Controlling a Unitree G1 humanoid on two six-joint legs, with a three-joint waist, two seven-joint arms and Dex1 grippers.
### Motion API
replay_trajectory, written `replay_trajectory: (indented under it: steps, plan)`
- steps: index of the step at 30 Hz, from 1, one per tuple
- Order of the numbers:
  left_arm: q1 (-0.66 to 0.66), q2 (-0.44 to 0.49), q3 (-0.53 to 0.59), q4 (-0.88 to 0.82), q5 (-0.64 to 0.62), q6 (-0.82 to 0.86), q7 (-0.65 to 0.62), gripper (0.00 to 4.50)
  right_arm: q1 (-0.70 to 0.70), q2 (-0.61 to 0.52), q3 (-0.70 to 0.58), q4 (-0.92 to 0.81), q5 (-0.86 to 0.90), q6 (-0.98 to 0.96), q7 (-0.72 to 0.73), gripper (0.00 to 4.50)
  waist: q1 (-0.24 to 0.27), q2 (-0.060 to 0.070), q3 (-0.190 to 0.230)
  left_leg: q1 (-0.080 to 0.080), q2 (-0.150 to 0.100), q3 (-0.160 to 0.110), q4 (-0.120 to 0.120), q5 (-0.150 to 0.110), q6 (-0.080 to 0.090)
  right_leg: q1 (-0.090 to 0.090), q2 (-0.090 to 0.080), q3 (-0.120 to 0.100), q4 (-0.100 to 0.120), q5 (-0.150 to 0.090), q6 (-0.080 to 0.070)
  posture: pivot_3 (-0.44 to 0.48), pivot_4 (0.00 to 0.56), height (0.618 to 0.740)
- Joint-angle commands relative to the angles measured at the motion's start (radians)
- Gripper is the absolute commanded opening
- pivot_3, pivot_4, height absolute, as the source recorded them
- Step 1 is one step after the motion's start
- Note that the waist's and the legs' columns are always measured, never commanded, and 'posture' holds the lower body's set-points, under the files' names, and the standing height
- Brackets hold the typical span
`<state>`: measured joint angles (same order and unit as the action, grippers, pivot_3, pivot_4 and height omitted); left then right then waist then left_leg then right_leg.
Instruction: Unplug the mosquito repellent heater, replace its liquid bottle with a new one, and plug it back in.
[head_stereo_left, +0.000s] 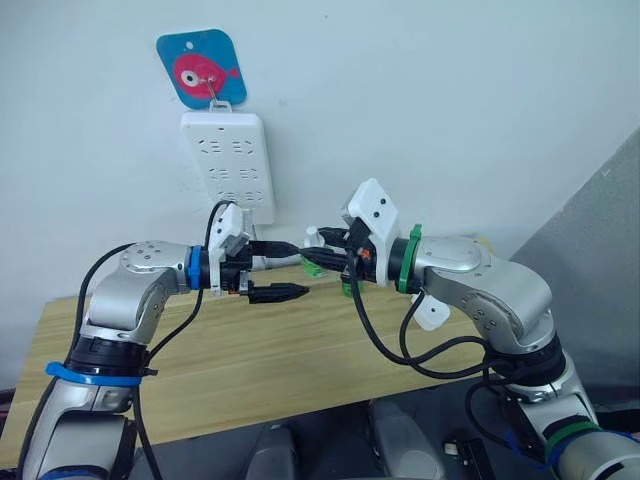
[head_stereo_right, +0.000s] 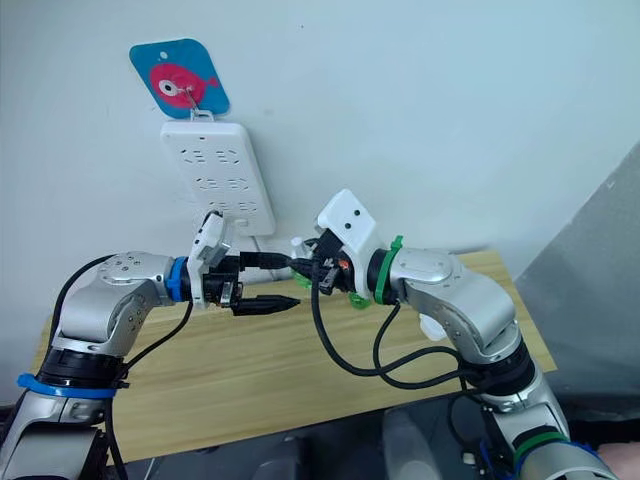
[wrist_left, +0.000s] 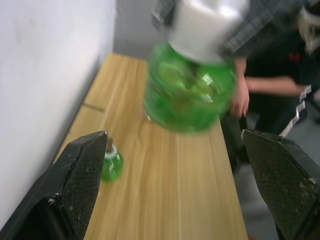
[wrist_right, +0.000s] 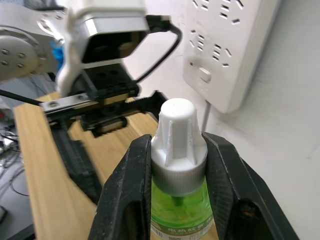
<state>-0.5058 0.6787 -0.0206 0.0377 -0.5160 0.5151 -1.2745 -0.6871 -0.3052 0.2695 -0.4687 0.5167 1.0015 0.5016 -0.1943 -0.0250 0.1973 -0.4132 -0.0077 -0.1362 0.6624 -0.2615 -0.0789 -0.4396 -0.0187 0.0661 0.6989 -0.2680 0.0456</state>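
The right gripper (wrist_right: 175, 165) is clamped on a green liquid bottle (wrist_right: 181, 200), its two black fingers (wrist_right: 127, 195) pressed against either side of the white cap (wrist_right: 177, 135). In the head views the bottle (head_stereo_left: 315, 262) is held in the air above the wooden desk (head_stereo_left: 300, 360), in front of the wall and just below the white power strip (head_stereo_left: 227, 160), with the cap pointed up. The left gripper is held with its fingers (wrist_left: 80, 180) spread wide apart and nothing between them; its fingertips are seen near the capped end of the held bottle, one finger level with it and the other below. Whether the tips touch the bottle cannot be told.

A second green bottle (wrist_left: 111, 162), small in the left wrist view, is seen standing upright on the desk close to the wall. The power strip is hung on the wall from a hook on a blue plaque with a pink fish (head_stereo_left: 203, 68), and its sockets are seen unoccupied. A person's hand (wrist_left: 241, 97) and dark clothing are seen past the far end of the desk in the left wrist view. The mosquito repellent heater cannot be made out.
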Motion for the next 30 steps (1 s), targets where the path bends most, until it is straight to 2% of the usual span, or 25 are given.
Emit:
replay_trajectory:
  steps: [1, 8, 15, 21, 25, 29, 30]
  plan:
    - [-0.009, -0.014, 0.032, -0.048, -0.038, 0.001, 0.014, 4.5, -0.003, 0.006, -0.027, -0.05, 0.037, 0.0, 0.018, 1.09, -0.001, 0.0, -0.006, 0.0, 0.0, 0.0, 0.0, 0.0, 0.0, 0.0, 0.0, 0.0, 0.0, 0.0, 0.0, -0.167, 0.113, 0.74]
    - [-0.01, -0.017, 0.018, -0.113, -0.105, 0.066, -0.015, 4.5, 0.003, 0.005, -0.026, -0.059, 0.055, 0.006, 0.026, 1.09, -0.001, 0.001, -0.021, 0.003, 0.0, 0.0, 0.0, 0.0, 0.001, 0.002, 0.0, 0.0, 0.0, 0.0, 0.0, -0.167, 0.108, 0.74]
    - [-0.021, -0.003, -0.005, -0.075, -0.075, 0.044, -0.052, 4.5, 0.002, 0.004, -0.021, -0.064, 0.061, 0.006, 0.029, 1.09, 0.0, 0.001, -0.022, 0.016, 0.0, 0.0, -0.002, -0.002, 0.003, 0.017, 0.0, 0.0, -0.002, 0.0, 0.0, -0.167, 0.108, 0.74]
    - [-0.03, -0.001, -0.013, -0.056, -0.07, 0.042, -0.071, 4.5, 0.001, 0.0, -0.021, -0.069, 0.072, 0.006, 0.028, 1.09, 0.0, 0.001, -0.022, 0.016, 0.0, 0.0, -0.001, -0.002, 0.003, 0.018, 0.001, 0.0, -0.002, -0.001, 0.0, -0.167, 0.108, 0.74]
    - [-0.038, -0.008, -0.014, -0.047, -0.066, 0.038, -0.074, 3.71, 0.0, -0.001, -0.02, -0.069, 0.07, 0.004, 0.028, 1.09, 0.0, 0.001, -0.022, 0.016, 0.0, 0.0, -0.001, -0.002, 0.003, 0.018, 0.001, 0.0, -0.002, -0.001, 0.0, -0.167, 0.108, 0.74]
    - [-0.048, -0.023, -0.008, -0.049, -0.075, 0.045, -0.059, 2.52, 0.001, -0.001, -0.02, -0.069, 0.071, 0.005, 0.027, 1.09, 0.0, 0.001, -0.022, 0.016, 0.0, -0.001, -0.001, -0.002, 0.003, 0.018, 0.001, 0.0, -0.002, -0.001, 0.0, -0.167, 0.108, 0.74]
    - [-0.05, -0.028, -0.006, -0.053, -0.078, 0.047, -0.054, 2.39, 0.001, -0.001, -0.02, -0.069, 0.071, 0.006, 0.028, 1.09, 0.0, 0.001, -0.022, 0.016, 0.0, -0.001, -0.001, -0.002, 0.003, 0.018, 0.001, 0.0, -0.002, -0.001, 0.0, -0.167, 0.108, 0.74]
